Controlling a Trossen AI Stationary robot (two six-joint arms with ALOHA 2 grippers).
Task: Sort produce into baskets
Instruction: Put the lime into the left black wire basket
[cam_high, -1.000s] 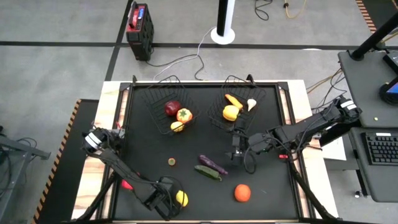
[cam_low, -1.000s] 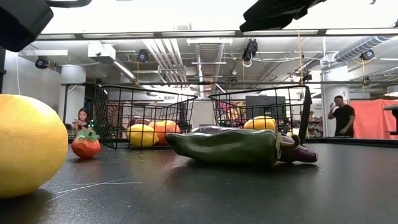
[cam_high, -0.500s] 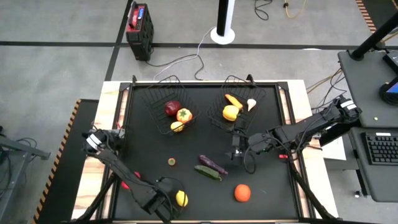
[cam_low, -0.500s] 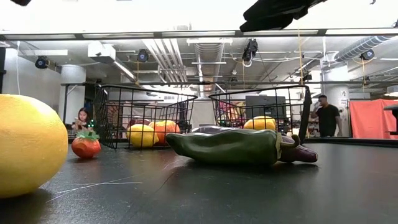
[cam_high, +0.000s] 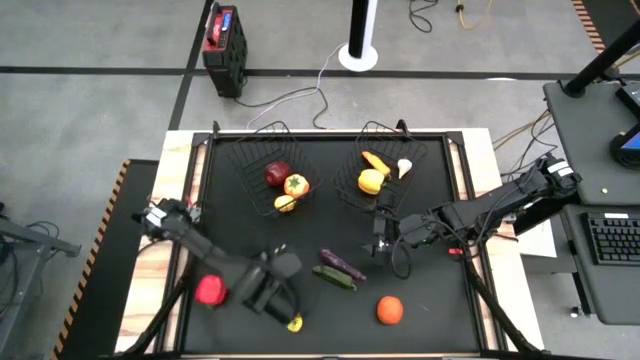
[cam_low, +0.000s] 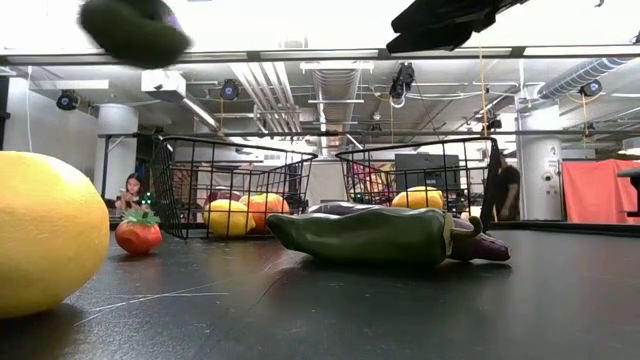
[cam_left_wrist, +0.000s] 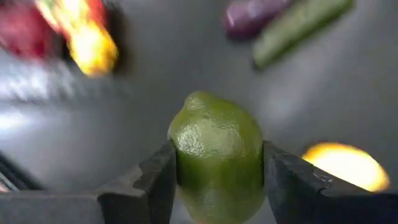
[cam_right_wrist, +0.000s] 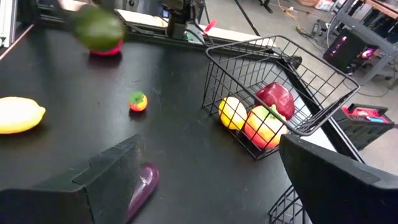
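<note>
My left gripper is shut on a green lime-like fruit in the air over the near left of the black mat; the fruit also shows high up in the low view. A yellow lemon lies on the mat just below it. My right gripper is open and empty near the right basket. The left basket holds a dark red, an orange-red and a yellow fruit. A purple eggplant and a green cucumber lie side by side at mid-mat. My left gripper pinches the green fruit between its two fingers, one on each of its opposite sides. The fruit is lifted clear of the mat, well above the lemon.
An orange fruit lies near the front right of the mat, a small tomato left of the eggplant, and a red fruit at the mat's left edge. The right basket holds a yellow pepper, a carrot and garlic.
My left gripper has risen from the near edge beside the lemon and gone toward the far edge, carrying the green fruit up clear of the mat. The lemon has stayed in place. The red fruit at the left edge now shows.
</note>
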